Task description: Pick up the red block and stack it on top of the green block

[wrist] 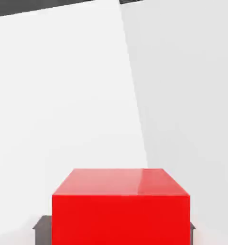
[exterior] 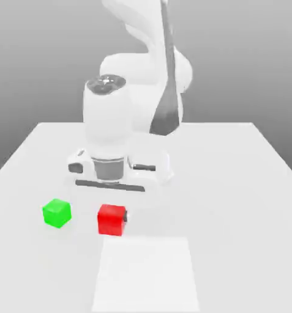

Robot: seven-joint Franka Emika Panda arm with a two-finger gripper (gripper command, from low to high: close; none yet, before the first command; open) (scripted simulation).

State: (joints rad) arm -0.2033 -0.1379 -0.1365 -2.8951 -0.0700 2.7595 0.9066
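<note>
The hand (exterior: 114,216) is closed on the red block (exterior: 111,221), a dark fingertip (exterior: 126,216) showing against its side toward the exterior view's right. The fingers are pale and hard to pick out against the bench (exterior: 234,232), and the far side of the block is hidden. In the hand view, the block covers most of both fingertips, leaving dark slivers on either side, and its near face is cut off by the picture's edge.

The red block is upright, its top level as far as can be seen, with one face turned nearly square to the exterior view. It looks close to a cube, so I cannot tell a long axis. Whether its underside touches the bench is hard to make out.

It is below the arm (exterior: 108,122), between the green block (exterior: 57,213), toward the exterior view's left, and the open bench. The green block sits apart from it, turned so that a corner faces the exterior view. A pale square (exterior: 147,272) lies nearer that view, its edges faint.
</note>
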